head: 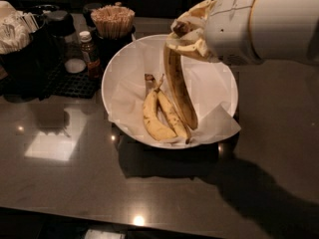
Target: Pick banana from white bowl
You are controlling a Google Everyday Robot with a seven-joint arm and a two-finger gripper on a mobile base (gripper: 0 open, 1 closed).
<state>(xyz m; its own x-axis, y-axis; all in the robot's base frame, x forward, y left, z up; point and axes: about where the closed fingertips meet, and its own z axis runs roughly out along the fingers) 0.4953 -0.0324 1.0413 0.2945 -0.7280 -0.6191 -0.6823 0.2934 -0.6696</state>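
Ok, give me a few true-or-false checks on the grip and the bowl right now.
1. The gripper is shut on the stem end of the long, slim, speckled yellow banana. True.
2. That banana lies flat in the large round glossy white bowl. False: it hangs steeply, stem end up.
3. The two shorter joined bananas lie on the crinkled white paper in the bowl. True.
4. The gripper is low inside the bowl. False: it is above the bowl's far-right rim.

banana (178, 91) in gripper fingers (195, 47) over bowl (111, 73)
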